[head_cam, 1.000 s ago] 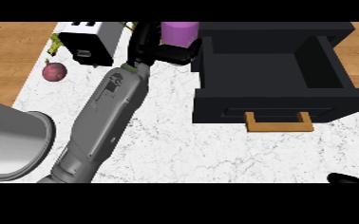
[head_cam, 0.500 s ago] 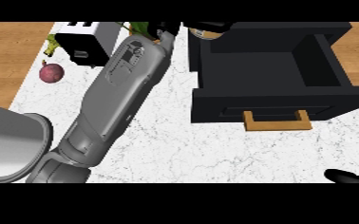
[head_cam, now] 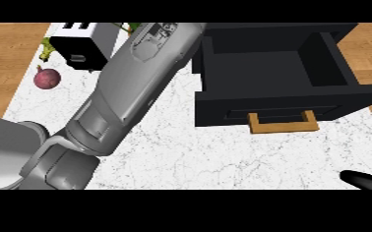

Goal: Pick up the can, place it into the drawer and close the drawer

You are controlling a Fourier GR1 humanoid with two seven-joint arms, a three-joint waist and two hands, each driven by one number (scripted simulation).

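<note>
Head view shows no can and no left hand, since the left forearm (head_cam: pixel 138 88) runs out past the frame's top beside the open drawer (head_cam: pixel 270 64), so its hold cannot be told; a can should be light, stiff, smooth, best taken round its sides.

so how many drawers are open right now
1: the black drawer at upper right, pulled out with its wooden handle toward the robot. The left forearm may hide something beside it.

White marble counter (head_cam: pixel 218 152), wooden floor (head_cam: pixel 18 54)
</note>
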